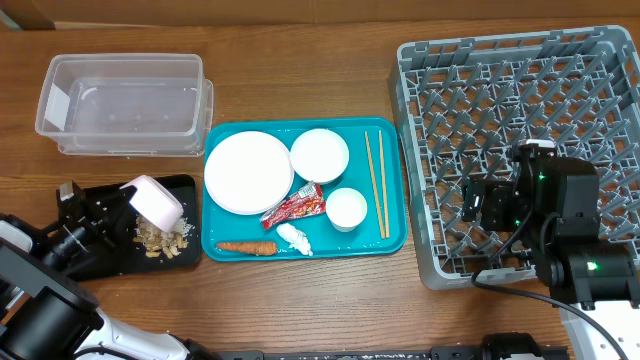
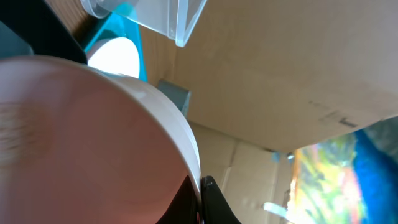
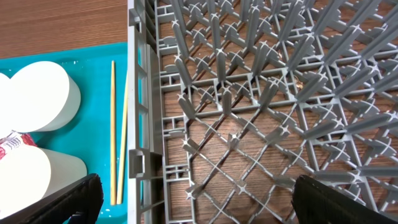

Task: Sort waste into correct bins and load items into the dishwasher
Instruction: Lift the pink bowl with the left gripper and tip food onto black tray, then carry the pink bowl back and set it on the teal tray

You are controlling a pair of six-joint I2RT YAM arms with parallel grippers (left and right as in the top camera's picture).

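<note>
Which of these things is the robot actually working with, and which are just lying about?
Job: plate, bowl, white cup, pink cup, chopsticks, wrapper, tissue, carrot, scraps, tub, black tray, rack.
Lying about: teal tray.

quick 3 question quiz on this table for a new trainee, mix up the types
1. True or false: the dish rack holds dishes.
2. The food scraps lie in: A clear tub, B black tray, C white bowl.
3. Fill in: the ___ gripper holds the tilted cup.
Key: 1 false, its pegs are bare. 2 B. 3 left gripper; the right gripper hangs open over the rack.
</note>
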